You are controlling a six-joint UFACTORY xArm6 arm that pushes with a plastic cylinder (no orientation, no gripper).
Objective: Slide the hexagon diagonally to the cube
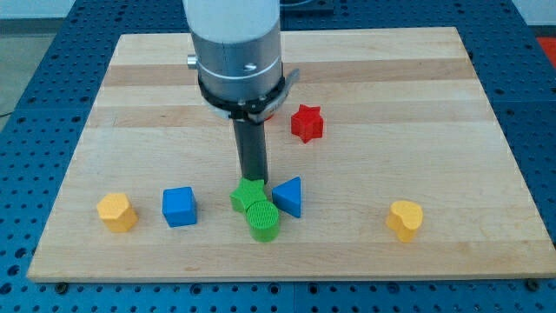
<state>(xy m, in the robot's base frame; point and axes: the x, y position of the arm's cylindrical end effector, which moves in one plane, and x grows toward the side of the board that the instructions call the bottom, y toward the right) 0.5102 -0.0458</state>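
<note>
The yellow hexagon [116, 212] sits at the lower left of the desk [434, 104], just left of the blue cube [179, 206]. The tip [254, 181] touches a green star [248, 196] at lower centre, well right of both; the arm carries no jaws.

The surface [365, 78] is pale wood with lighter and darker plank stripes. On it sit a red star [306, 123], a blue cube [179, 206], a blue triangle [288, 196], two green blocks [257, 209], an orange-yellow hexagon [116, 212] and a yellow heart [405, 219]. My tip [254, 180] is dark.
</note>
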